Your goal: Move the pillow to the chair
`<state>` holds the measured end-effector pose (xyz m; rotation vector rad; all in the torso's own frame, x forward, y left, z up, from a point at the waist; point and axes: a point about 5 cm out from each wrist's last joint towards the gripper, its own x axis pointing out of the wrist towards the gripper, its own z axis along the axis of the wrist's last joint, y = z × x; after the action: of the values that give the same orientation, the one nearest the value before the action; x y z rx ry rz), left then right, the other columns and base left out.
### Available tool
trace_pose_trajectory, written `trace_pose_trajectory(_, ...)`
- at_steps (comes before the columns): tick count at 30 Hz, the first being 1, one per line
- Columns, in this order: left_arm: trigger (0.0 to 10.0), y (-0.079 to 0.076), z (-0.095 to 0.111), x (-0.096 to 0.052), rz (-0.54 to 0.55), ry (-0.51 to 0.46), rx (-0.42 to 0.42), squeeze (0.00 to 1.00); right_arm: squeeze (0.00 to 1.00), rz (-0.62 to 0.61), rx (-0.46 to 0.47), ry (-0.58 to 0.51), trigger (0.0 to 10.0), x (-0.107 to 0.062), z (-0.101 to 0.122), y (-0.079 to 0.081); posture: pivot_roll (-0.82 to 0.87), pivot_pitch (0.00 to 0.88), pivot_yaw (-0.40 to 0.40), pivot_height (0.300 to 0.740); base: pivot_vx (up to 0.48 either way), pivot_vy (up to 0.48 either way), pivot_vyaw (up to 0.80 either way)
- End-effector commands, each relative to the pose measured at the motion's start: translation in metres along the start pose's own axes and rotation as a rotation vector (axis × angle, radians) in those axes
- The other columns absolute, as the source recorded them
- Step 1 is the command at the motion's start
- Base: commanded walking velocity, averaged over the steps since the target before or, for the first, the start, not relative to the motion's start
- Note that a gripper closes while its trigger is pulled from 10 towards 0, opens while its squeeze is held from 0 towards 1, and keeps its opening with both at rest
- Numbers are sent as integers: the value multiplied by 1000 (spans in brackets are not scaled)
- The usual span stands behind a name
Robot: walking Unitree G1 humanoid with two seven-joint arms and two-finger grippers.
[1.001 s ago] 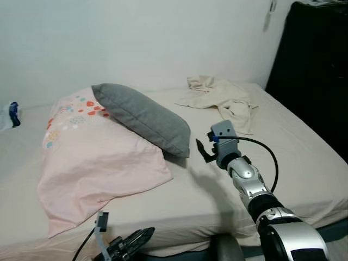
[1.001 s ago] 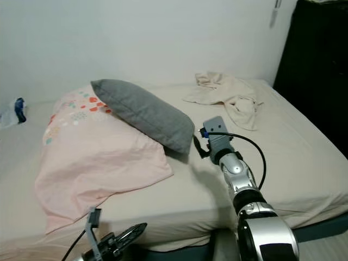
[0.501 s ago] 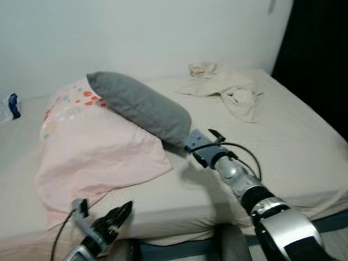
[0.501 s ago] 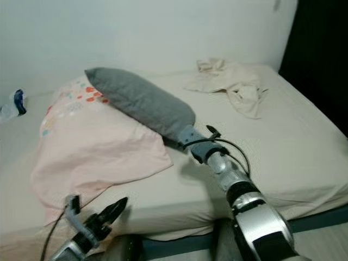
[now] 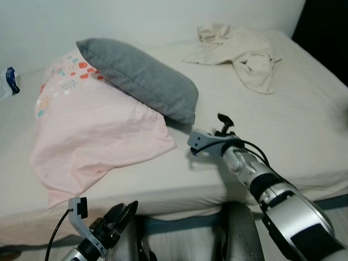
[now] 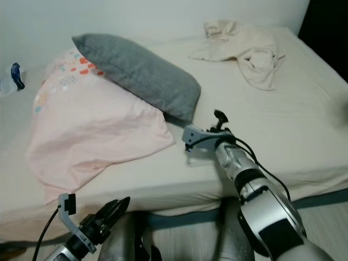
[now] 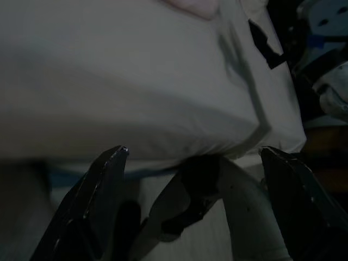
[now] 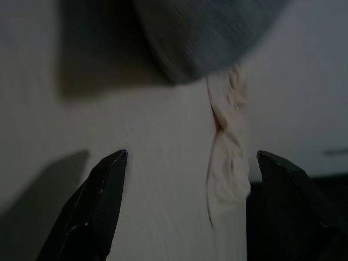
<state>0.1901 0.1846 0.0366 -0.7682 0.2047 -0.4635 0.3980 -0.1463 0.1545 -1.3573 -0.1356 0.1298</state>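
Head views: the grey pillow (image 5: pixel 138 79) lies on the bed (image 5: pixel 304 136), its far end resting on a pink pillowcase (image 5: pixel 92 141). The camera has tipped down and moved closer over the last second. The right gripper (image 5: pixel 197 142), which half a second ago was touching the pillow's near corner, now sits just below that corner, apart from it. The left gripper (image 5: pixel 120 216) hangs low by the bed's edge. A crumpled cloth (image 5: pixel 244 51) lies well beyond the pillow.

Left wrist view: the fingers (image 7: pixel 98 190) stand spread, holding nothing.

Right wrist view: the fingers (image 8: pixel 103 201) stand wide apart, the pillow's corner (image 8: pixel 206 38) ahead.

The pillow looks not yet gripped; no chair is visible.
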Motion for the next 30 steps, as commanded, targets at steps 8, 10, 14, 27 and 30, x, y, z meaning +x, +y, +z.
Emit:
trace_pose_trajectory(8,10000,-20,20,-16,2,-18,-13,0,0,-121,-38,-108,10000,8,22,-19,249,445,157,560,0,0,0)
trace_pose_trajectory(10,10000,-32,21,-12,-24,-23,-25,0,0,-170,-58,-137,10000,11,27,-30,248,461,157,560,0,0,0)
trace_pose_trajectory(14,10000,-41,23,-10,-45,-33,-36,0,0,-204,-78,-154,10000,14,30,-39,246,473,150,560,0,0,0)
trace_pose_trajectory(27,10000,-63,36,-16,-43,-74,-54,0,0,-353,-91,-243,10000,22,48,-78,285,499,135,560,0,0,0)
trace_pose_trajectory(30,10000,-67,39,-15,-52,-87,-55,0,0,-370,-78,-262,10000,22,53,-80,299,507,136,560,0,0,0)
